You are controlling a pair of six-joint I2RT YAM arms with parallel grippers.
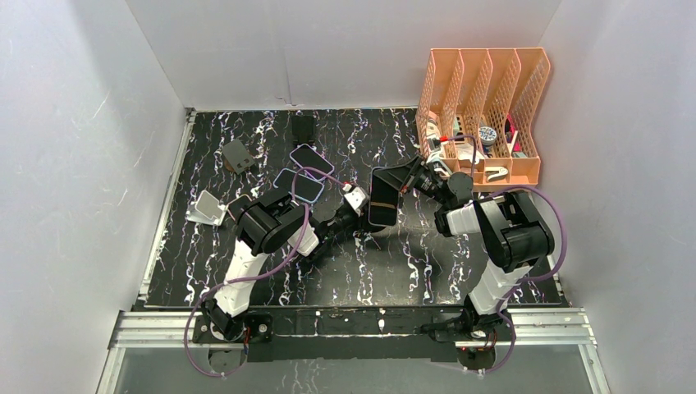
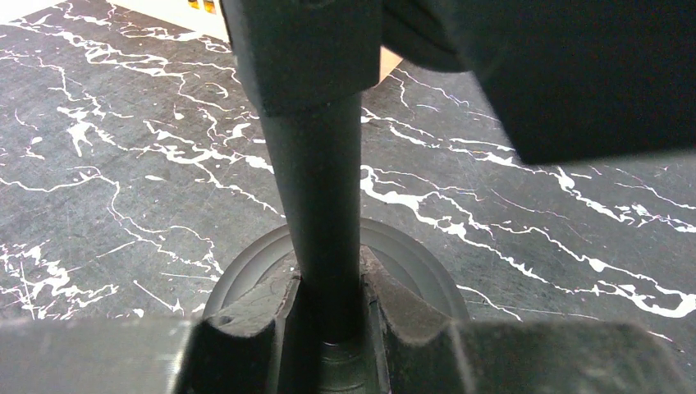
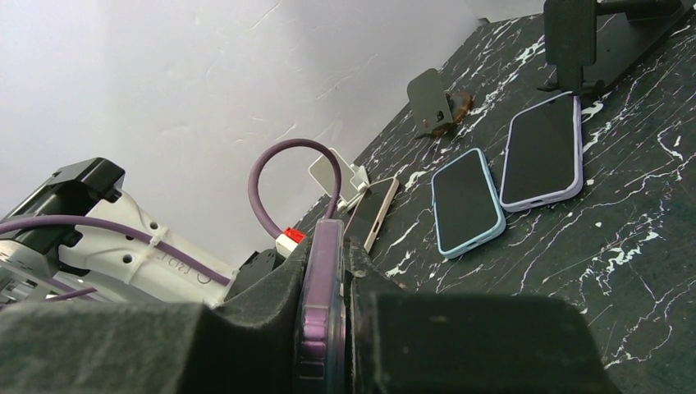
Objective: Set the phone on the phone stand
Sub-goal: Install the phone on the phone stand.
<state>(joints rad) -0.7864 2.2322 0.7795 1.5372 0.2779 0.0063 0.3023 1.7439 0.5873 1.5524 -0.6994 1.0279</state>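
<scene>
My left gripper (image 1: 349, 215) (image 2: 328, 289) is shut on the black upright post (image 2: 318, 189) of a phone stand. The stand's round base (image 2: 414, 267) rests on the marble table. My right gripper (image 1: 404, 182) (image 3: 330, 275) is shut on a purple-cased phone (image 3: 322, 287), seen edge-on between the pads. In the top view this phone (image 1: 382, 197) is held tilted, screen up, at mid-table, right beside the left gripper and the stand. A large dark shape (image 2: 574, 74) close above the stand's head fills the left wrist view's upper right. I cannot tell whether phone and stand touch.
Three more phones lie at the left rear: purple-cased (image 1: 310, 158) (image 3: 542, 152), blue-cased (image 1: 297, 185) (image 3: 466, 201), tan-edged (image 1: 240, 205) (image 3: 371, 212). A white stand (image 1: 205, 209) and two black stands (image 1: 238, 156) (image 1: 304, 129) sit nearby. An orange file organiser (image 1: 484, 107) stands back right.
</scene>
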